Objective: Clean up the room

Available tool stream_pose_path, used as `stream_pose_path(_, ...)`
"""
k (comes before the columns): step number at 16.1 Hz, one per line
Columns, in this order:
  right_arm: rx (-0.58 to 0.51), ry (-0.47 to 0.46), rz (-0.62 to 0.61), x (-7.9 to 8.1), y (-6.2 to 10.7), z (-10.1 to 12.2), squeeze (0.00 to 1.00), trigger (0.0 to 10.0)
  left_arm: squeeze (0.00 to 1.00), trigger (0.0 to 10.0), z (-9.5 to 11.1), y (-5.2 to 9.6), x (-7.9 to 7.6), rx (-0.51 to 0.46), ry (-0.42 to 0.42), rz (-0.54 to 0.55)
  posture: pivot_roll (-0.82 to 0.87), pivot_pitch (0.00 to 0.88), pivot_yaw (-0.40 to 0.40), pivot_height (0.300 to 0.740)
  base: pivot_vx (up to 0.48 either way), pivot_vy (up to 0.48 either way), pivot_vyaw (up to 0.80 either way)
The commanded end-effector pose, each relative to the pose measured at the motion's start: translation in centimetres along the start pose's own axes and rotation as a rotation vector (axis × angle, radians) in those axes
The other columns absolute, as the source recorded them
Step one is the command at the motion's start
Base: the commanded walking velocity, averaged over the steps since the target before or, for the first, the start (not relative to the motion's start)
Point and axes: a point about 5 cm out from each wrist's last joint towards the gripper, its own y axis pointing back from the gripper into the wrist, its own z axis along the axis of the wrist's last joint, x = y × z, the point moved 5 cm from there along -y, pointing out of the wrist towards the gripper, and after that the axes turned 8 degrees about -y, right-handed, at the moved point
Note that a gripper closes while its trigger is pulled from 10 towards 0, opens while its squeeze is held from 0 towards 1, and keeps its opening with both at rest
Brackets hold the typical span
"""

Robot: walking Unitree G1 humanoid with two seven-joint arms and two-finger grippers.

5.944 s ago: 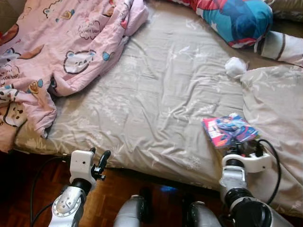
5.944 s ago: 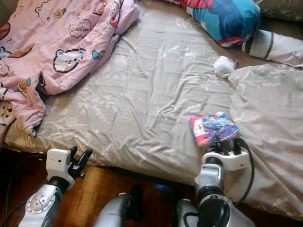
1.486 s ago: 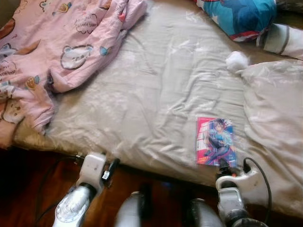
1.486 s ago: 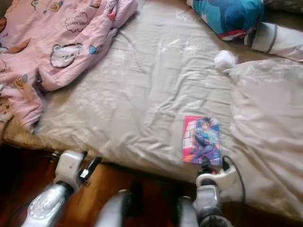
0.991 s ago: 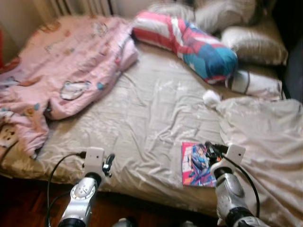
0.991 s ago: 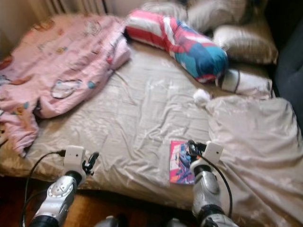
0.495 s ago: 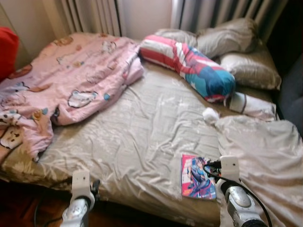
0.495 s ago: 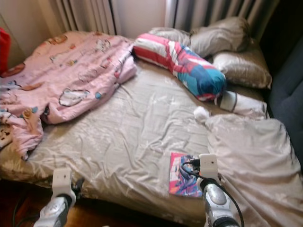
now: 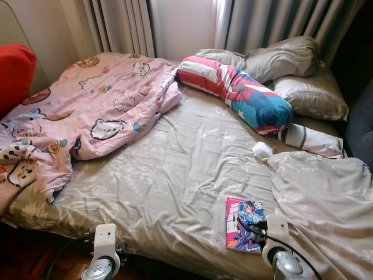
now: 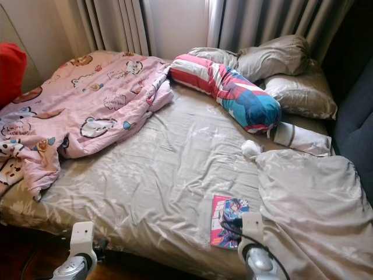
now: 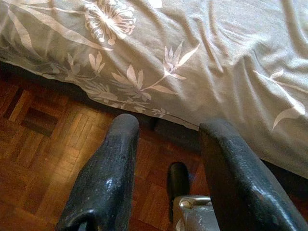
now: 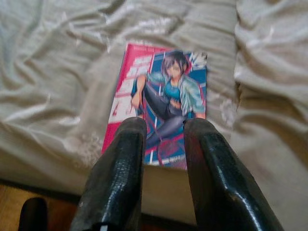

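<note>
A comic book (image 9: 245, 224) with a pink and blue cover lies flat on the grey sheet near the bed's front edge, beside the folded grey duvet (image 9: 326, 198). My right gripper (image 12: 163, 137) hovers just short of the book's near edge, open, with nothing between its fingers. Its wrist (image 9: 275, 226) shows at the bottom of the head view, right next to the book. My left gripper (image 11: 171, 127) is open and empty, low by the bed's front edge over the wooden floor (image 11: 43, 159).
A rumpled pink cartoon blanket (image 9: 87, 111) covers the bed's left side. A red, white and blue bolster (image 9: 239, 93), grey pillows (image 9: 291, 58) and a small white wad (image 9: 261, 150) lie toward the head. A red cushion (image 9: 14, 76) stands at the far left.
The camera has risen and now takes in the whole bed. The comic book, earlier tilted at my right gripper, now lies flat on the sheet. Both arms sit lower in the picture.
</note>
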Motion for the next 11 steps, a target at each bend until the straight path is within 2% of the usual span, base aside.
stream_pose_path(1, 0.046, -0.022, -0.019, -0.3, 0.3, -1.4, 0.00, 10.0, 0.00, 10.0, -0.7, 0.1, -0.2, 0.032, -0.018, -0.008, 0.10, 0.026, -0.038, 0.740, 0.000, 0.296, 0.00)
stream_pose_path(6, 0.102, -0.030, -0.048, -1.0, 1.0, -3.5, 0.00, 10.0, 0.00, 10.0, -1.3, 0.2, -0.5, 0.050, -0.013, -0.006, 0.10, 0.039, -0.041, 0.740, 0.000, 0.391, 0.00)
stream_pose_path(9, 0.103, -0.040, -0.074, -1.5, 1.1, -3.6, 0.00, 10.0, 0.00, 10.0, -1.1, 0.2, -0.9, 0.047, -0.016, -0.016, 0.09, 0.038, -0.033, 0.740, 0.000, 0.399, 0.00)
stream_pose_path(11, 0.106, -0.045, -0.060, -1.3, 1.1, -3.7, 0.00, 10.0, 0.00, 10.0, -1.2, 0.2, -1.0, 0.048, -0.022, -0.021, 0.09, 0.036, -0.034, 0.740, 0.000, 0.401, 0.00)
